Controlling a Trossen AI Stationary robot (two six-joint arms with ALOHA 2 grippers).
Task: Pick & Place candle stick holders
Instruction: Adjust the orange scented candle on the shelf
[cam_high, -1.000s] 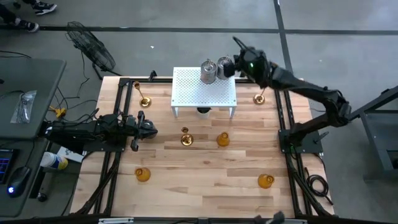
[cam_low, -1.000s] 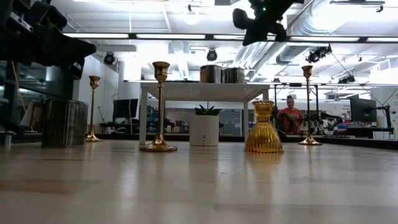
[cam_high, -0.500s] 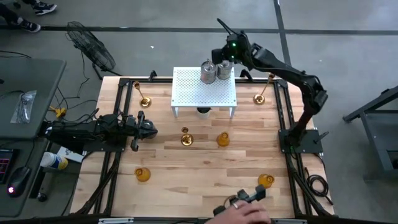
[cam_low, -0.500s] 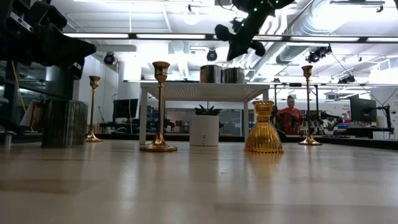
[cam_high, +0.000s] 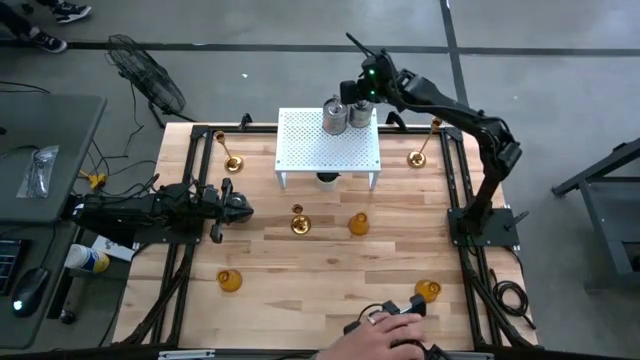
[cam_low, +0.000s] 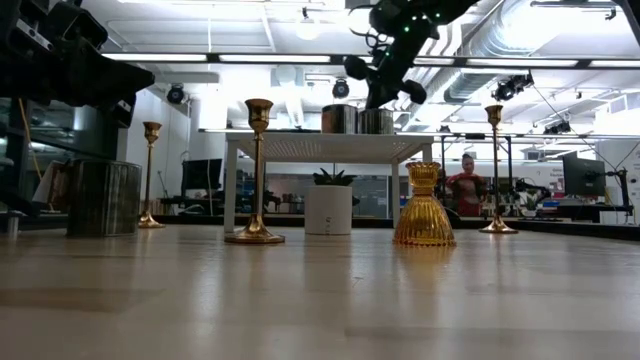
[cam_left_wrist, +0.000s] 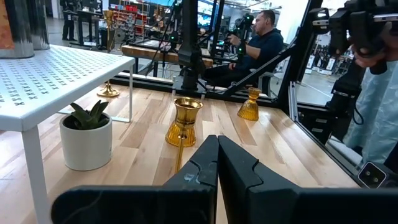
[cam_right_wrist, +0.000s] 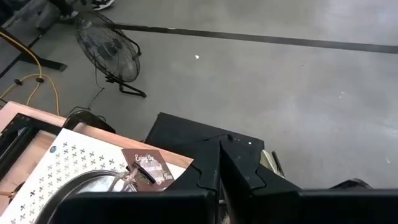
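silvery-grey metal jar holders (cam_high: 345, 113) sit on the white perforated rack (cam_high: 329, 150), right gripper (cam_high: 350, 88) clenched and empty just above them. they look smooth and slippery; grip around the body. left gripper (cam_high: 243, 207) waits clenched beside the rack.

Two silvery jar holders (cam_high: 346, 114) upright on rack; gold candlesticks (cam_high: 298, 224), amber holders (cam_high: 359, 224) upright, scattered on table

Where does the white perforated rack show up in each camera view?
High view: white rack at the table's back centre.
Low view: mid-picture, seen side-on.
Left wrist view: its top and a leg at the left edge.
Right wrist view: a corner at the lower left.
Shared landmark: the silver jars standing on it.
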